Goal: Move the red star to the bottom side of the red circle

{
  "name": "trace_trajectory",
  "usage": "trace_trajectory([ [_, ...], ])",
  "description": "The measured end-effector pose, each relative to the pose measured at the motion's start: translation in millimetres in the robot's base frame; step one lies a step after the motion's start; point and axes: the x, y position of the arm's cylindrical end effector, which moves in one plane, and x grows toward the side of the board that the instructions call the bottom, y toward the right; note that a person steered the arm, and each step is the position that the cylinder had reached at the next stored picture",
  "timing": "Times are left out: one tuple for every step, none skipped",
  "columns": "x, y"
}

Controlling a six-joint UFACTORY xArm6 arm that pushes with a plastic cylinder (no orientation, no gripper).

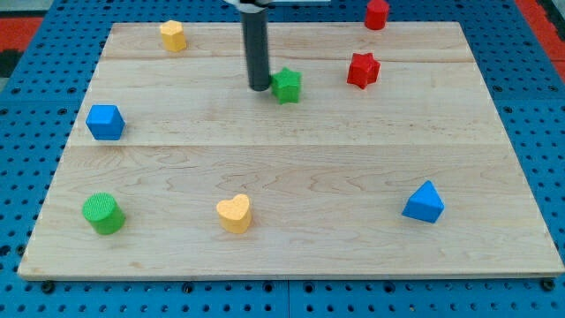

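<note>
The red star (363, 70) lies on the wooden board near the view's top right. The red circle (377, 13) stands above it at the board's top edge, slightly to the right. My tip (259, 87) rests on the board well to the left of the red star, touching or almost touching the left side of a green star (287, 85). The green star sits between my tip and the red star.
A yellow block (173, 35) is at the top left. A blue cube (105, 122) is at the left. A green cylinder (103, 214) is at the bottom left, a yellow heart (235, 213) at the bottom middle, and a blue triangle (425, 202) at the bottom right.
</note>
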Motion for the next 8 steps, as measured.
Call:
trace_trajectory([
  [-32.4, 8.7],
  [3.5, 81.8],
  [38.1, 124.7],
  [-9.0, 118.4],
  [-32.0, 89.2],
  [-35.6, 83.4],
  [-21.5, 128.9],
  [-21.5, 174.8],
])
